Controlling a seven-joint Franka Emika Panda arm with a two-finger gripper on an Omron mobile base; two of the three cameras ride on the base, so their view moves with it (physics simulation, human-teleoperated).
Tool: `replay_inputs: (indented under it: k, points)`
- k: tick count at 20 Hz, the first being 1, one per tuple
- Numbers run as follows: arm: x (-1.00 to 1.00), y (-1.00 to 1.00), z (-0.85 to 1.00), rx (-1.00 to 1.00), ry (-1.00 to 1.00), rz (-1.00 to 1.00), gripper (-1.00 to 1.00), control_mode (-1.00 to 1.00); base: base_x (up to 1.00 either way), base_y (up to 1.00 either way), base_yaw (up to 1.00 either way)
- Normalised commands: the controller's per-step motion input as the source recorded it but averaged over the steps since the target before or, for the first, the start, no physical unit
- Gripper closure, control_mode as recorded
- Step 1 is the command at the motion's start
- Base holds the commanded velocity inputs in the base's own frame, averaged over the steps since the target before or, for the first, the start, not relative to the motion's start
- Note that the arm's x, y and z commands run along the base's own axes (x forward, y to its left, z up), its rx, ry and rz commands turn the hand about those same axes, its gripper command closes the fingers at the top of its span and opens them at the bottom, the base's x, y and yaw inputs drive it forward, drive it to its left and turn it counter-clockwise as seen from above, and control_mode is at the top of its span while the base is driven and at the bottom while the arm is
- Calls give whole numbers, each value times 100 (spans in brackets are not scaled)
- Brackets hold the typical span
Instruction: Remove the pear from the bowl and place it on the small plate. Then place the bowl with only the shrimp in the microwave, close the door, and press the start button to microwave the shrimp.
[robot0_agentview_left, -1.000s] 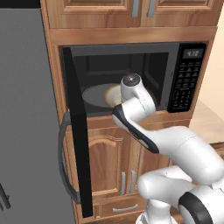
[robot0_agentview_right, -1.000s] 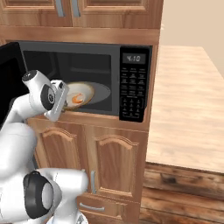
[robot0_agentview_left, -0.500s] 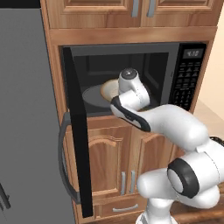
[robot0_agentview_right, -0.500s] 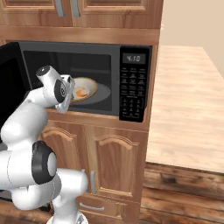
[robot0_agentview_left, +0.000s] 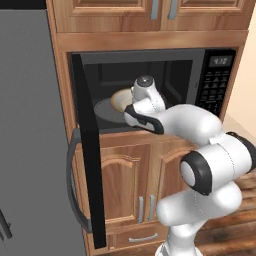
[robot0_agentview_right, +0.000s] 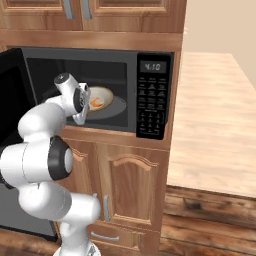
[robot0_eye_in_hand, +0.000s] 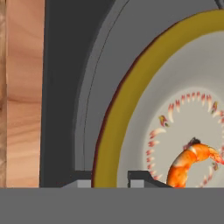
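Note:
The black microwave (robot0_agentview_left: 216, 80) (robot0_agentview_right: 153, 100) stands with its door (robot0_agentview_left: 88, 150) swung open to the left. Inside it, the cream bowl (robot0_agentview_left: 119, 99) (robot0_agentview_right: 103, 96) (robot0_eye_in_hand: 183, 83) with the tan-gold rim rests over the grey turntable (robot0_agentview_right: 119, 108) (robot0_eye_in_hand: 89, 87). The orange shrimp (robot0_agentview_right: 98, 103) (robot0_eye_in_hand: 189, 164) lies alone in the bowl. My gripper (robot0_agentview_right: 86, 104) (robot0_eye_in_hand: 110, 179) reaches into the cavity. Its fingers (robot0_eye_in_hand: 141, 177) stand on either side of the bowl's near rim, shut on it. The pear and the small plate are out of view.
Wooden cabinet doors (robot0_agentview_left: 125, 185) (robot0_agentview_right: 127, 195) run below the microwave and above it. A grey refrigerator side (robot0_agentview_left: 30, 125) stands left of the open door. A wooden counter (robot0_agentview_right: 215, 110) stretches away to the right of the keypad.
The arm has stretched forward, and the hand has gone deeper into the microwave with the bowl, which now lies over the turntable. The door has stayed open.

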Motion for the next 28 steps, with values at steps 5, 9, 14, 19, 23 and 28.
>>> replay_inputs:
  k: [5, 9, 14, 19, 23, 28]
  points:
    - [19, 0, -30, 0, 0, 10, 100, -100, 0, 0, 0]
    - [9, 0, -32, 0, 0, 10, 100, -100, 0, 0, 0]
    - [6, 0, -28, -1, 0, 8, 100, -100, 0, 0, 0]
    - [0, 0, -33, -1, 0, 4, -100, -100, 0, 0, 0]
    - [-1, 0, -6, -1, 0, 0, -100, -100, 0, 0, 0]
    - [-2, -2, 0, 0, -2, 0, -100, -100, 0, 0, 0]
